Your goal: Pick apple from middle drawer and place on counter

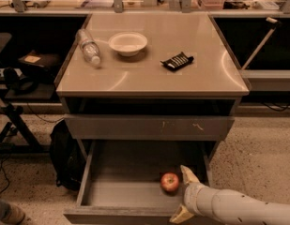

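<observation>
The apple point(170, 182) is lying loose on the floor of the middle drawer point(121, 196), which is pulled open. It is found toward the right side of the drawer, closer to the front wall than to the back, and it is not held by anything.

The gripper point(185, 195) is placed inside the drawer just to the right of the apple, at the end of the pale arm point(238, 209) that enters from the lower right. Its two fingers are spread wide apart and nothing is held between them. The far finger point(188, 175) is just beside the right side of the apple; whether the skin is touched cannot be told surely from this angle. The near finger point(181, 214) is by the front wall of the drawer, apart from the apple.

The step in hand is judged to be the reach before the grasp. To do it well, the gripper should be moved to the left until the apple is centred between the fingers, and only then closed. If the jaws are closed from here, the apple could be pushed by one finger and rolled away on the smooth floor.

Relative to the jaws, the apple is at the mouth of the opening but not inside it, left of the fingertips and nearer to the far one. Above, the counter point(154, 78) carries a white bowl point(128, 43), a bottle point(89, 47) and a black object point(177, 61).
</observation>
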`<state>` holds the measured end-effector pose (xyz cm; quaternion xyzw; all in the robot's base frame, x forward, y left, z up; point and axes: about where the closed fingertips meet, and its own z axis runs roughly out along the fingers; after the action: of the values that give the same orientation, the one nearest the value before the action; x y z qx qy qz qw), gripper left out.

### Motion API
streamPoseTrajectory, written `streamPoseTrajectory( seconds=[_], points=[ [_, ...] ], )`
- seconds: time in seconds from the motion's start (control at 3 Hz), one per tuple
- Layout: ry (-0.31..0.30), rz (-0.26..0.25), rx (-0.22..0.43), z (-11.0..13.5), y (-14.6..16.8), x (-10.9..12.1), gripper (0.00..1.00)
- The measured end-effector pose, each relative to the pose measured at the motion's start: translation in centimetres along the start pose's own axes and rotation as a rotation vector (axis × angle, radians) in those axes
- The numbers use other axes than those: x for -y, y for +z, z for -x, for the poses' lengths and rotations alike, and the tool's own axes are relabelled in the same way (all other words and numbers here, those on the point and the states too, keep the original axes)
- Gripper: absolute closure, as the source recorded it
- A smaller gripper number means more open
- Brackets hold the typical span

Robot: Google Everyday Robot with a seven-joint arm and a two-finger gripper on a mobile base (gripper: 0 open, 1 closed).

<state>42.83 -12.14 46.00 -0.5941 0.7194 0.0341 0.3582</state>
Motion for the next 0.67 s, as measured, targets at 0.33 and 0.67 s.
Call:
streamPoseTrajectory(
  seconds=[0.33,0.67],
  points=[
    [0.030,-0.025,0.033,-0.3,-0.9,1.1,0.00],
    [0.087,-0.068,0.022,-2.3,-2.9,1.8,0.00]
  ],
)
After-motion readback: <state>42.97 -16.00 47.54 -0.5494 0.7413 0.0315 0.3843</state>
